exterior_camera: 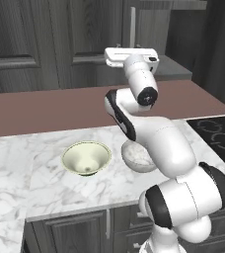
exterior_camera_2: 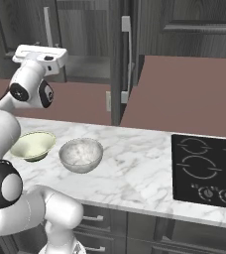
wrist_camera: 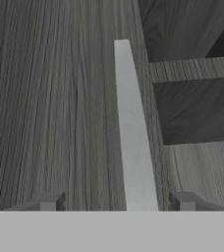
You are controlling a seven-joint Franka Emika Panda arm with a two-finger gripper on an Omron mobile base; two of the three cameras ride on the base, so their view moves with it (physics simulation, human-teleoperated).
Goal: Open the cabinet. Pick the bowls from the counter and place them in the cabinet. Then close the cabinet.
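Hand view: pincer (wrist_camera: 116, 204) spread wide, fingertips (wrist_camera: 48, 202) either side of the silver bar handle (wrist_camera: 131, 133), not visibly touching it. Cabinet (wrist_camera: 60, 108) door straight ahead. Well below the pincer, both bowls (exterior_camera: 86, 158) on the counter (exterior_camera: 16, 168).

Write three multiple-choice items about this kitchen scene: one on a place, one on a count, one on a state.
1. Where is the cream bowl?
A. in the cabinet
B. on the marble counter
C. on the cooktop

2. How many bowls are on the counter?
A. one
B. two
C. three

3. How does the gripper stand at the silver cabinet handle?
A. open, one fingertip on each side
B. shut beside it
C. holding a bowl

Answers:
1 B, it sits on the slab beside the marbled bowl.
2 B, both base views show two.
3 A, the hand view shows the bar between the tips.
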